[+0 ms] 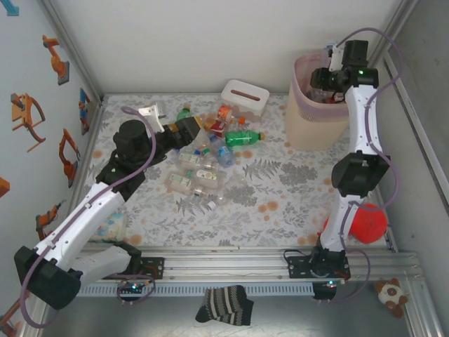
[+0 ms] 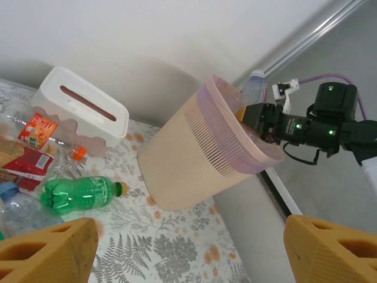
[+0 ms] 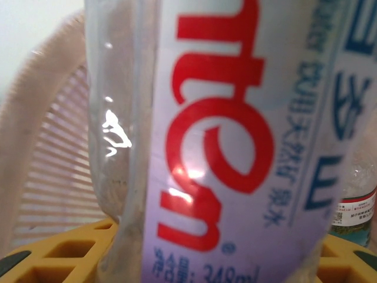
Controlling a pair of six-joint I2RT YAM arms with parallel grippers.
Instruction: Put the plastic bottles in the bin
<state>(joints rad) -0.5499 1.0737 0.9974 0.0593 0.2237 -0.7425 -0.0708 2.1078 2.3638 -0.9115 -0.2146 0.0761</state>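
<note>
The bin (image 1: 303, 116) is a beige wastebasket with a pink liner at the back right; it also shows leaning in the left wrist view as the bin (image 2: 194, 153). My right gripper (image 1: 324, 78) hovers over its rim, shut on a clear plastic bottle (image 3: 235, 141) with a red-lettered white label, held upright; the bin wall (image 3: 47, 153) is just behind it. Several plastic bottles (image 1: 202, 163) lie piled on the floral mat, a green one (image 1: 243, 137) (image 2: 79, 193) nearest the bin. My left gripper (image 1: 184, 130) stands open above the pile, its yellow fingers (image 2: 53, 250) empty.
A white tissue box (image 1: 245, 96) sits behind the pile, left of the bin. A red ball (image 1: 368, 221) rests beside the right arm. A striped sock (image 1: 224, 305) and a plush toy (image 1: 389, 295) lie at the near rail.
</note>
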